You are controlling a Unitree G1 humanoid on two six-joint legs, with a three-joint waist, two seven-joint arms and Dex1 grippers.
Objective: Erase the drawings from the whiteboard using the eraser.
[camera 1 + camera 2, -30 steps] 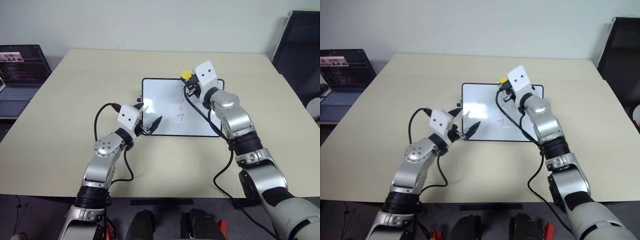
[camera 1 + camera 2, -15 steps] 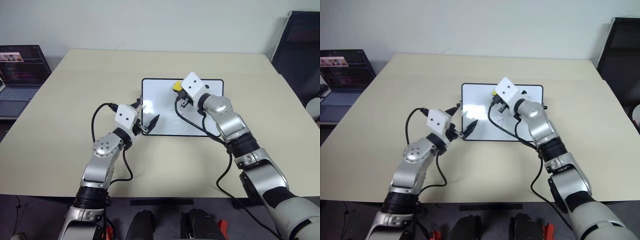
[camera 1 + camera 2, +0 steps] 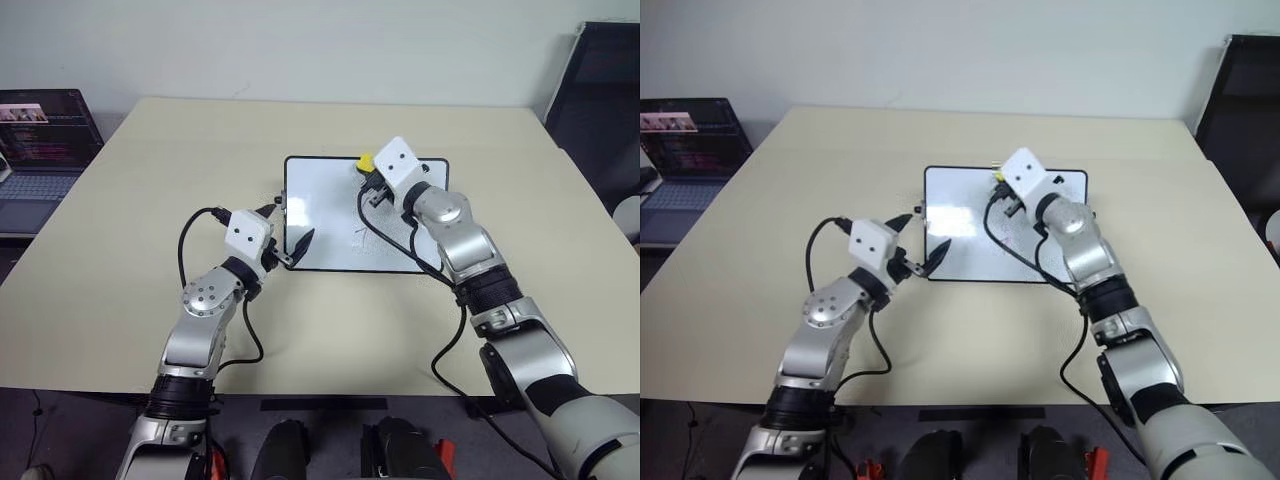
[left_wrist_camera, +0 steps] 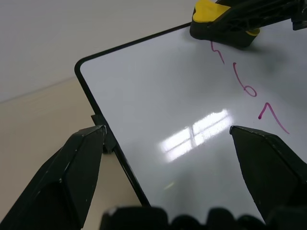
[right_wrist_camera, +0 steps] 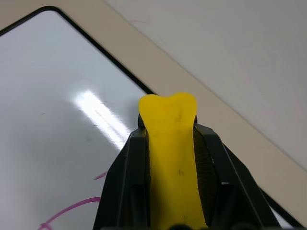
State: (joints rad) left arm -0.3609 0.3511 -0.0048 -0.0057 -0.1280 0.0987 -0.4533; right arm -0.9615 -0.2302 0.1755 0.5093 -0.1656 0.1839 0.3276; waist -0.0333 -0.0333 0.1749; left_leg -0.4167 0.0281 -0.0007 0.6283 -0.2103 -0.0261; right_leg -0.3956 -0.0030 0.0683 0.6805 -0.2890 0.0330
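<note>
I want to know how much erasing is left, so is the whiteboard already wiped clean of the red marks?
No, the left wrist view shows the drawings on the whiteboard, just beside the eraser.

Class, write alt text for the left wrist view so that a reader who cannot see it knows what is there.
A whiteboard bearing red drawings lies on a beige table, with the yellow eraser, held in the right gripper, resting at the top of the digits. The left gripper is open, its two black fingers straddling the board's black-framed edge.
</note>
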